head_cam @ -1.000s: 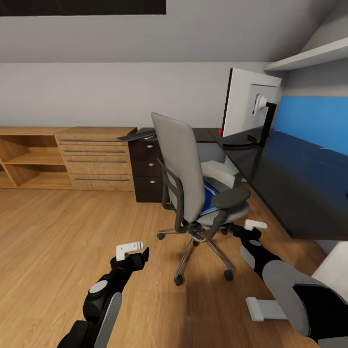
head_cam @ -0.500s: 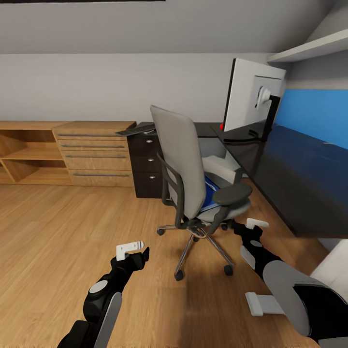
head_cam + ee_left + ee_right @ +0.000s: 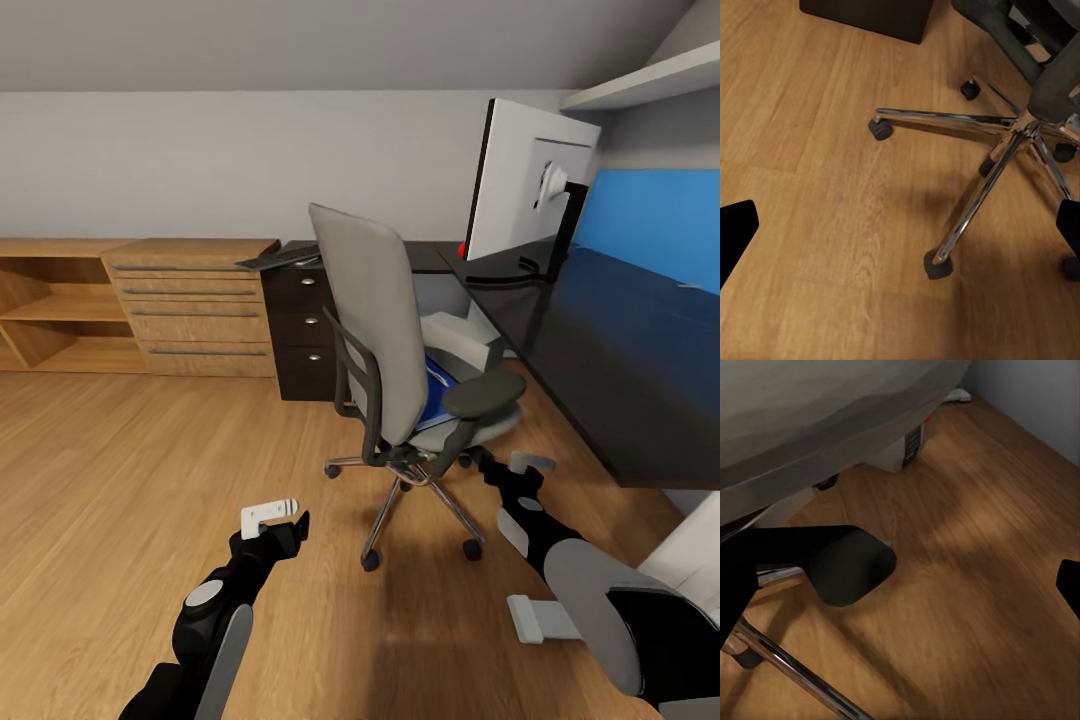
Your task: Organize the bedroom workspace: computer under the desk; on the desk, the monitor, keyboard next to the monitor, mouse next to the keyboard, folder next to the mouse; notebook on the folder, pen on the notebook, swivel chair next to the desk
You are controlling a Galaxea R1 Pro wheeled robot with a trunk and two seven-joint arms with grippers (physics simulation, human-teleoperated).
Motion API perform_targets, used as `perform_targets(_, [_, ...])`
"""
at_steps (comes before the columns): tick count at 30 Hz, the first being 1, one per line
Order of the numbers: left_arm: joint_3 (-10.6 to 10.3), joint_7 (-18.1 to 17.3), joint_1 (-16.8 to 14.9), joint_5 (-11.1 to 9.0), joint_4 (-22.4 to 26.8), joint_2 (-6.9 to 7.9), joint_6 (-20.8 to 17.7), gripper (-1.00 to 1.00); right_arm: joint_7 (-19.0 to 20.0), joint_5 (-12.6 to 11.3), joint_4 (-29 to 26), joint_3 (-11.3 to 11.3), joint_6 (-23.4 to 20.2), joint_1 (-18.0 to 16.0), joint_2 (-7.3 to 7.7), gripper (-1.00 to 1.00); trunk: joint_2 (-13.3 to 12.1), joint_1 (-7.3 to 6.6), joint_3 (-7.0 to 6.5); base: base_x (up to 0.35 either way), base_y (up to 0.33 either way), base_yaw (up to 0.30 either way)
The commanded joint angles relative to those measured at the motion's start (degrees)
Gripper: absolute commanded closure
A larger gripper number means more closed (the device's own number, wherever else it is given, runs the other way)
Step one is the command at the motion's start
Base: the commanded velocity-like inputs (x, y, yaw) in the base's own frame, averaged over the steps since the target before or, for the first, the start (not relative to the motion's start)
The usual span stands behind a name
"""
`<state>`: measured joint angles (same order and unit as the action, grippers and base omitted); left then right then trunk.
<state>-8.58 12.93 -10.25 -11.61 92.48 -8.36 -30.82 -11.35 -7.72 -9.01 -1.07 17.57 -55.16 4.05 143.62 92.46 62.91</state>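
Note:
The grey swivel chair (image 3: 380,335) stands in the middle of the room, turned toward the dark desk (image 3: 620,350). A blue folder (image 3: 440,385) lies on its seat. The white monitor (image 3: 525,185) stands on the desk, with a small red object (image 3: 462,249) beside it. A keyboard (image 3: 280,258) rests on the dark drawer cabinet (image 3: 305,340). The pale computer case (image 3: 458,340) sits under the desk. My left gripper (image 3: 272,520) hangs open over the floor near the chair's chrome base (image 3: 997,150). My right gripper (image 3: 525,470) is open just below the chair's armrest (image 3: 844,562).
Wooden drawers (image 3: 190,305) and open shelves (image 3: 50,310) line the back wall on the left. A wall shelf (image 3: 650,85) hangs above the desk. Bare wooden floor (image 3: 120,480) stretches left of the chair. The chair's castors (image 3: 937,264) lie close to my left gripper.
The whole picture has shifted: the camera moved closer and the chair, desk and monitor look slightly larger. Both arms keep the same pose.

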Motion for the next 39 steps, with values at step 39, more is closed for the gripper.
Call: perform_targets(39, [0.05, 0.52, -0.03, -0.43, -0.37, 0.18, -0.12, -1.00, 0.10, -0.32, 0.07, 0.01, 2.73, -0.04, -0.53, -1.00, 0.02, -0.01, 0.05, -0.027, 0.025, 0.133])
